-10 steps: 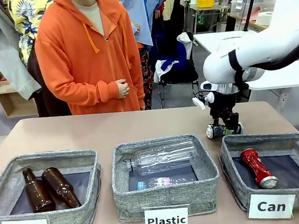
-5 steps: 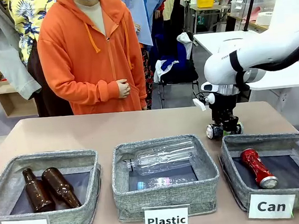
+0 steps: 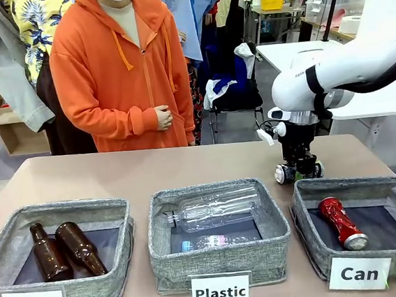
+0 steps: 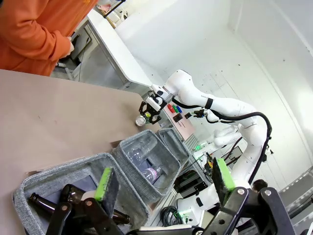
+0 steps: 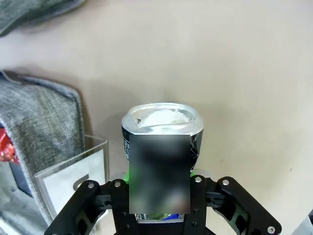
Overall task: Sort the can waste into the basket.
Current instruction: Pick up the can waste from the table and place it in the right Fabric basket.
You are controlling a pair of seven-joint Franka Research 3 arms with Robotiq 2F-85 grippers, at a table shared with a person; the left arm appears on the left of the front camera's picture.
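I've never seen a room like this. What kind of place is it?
Probably a robot lab for practising sorting rubbish. A white robot arm works at a table with three labelled bins: Bottle, Plastic, Can. A person watches.

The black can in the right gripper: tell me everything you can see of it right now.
The black can is a small metal drink can, dark-sided with white print and a silver end, which looks dented. It lies on its side, clamped between the fingers of the right gripper, on or just above the table behind the Can basket. Whether it touches the tabletop cannot be told.
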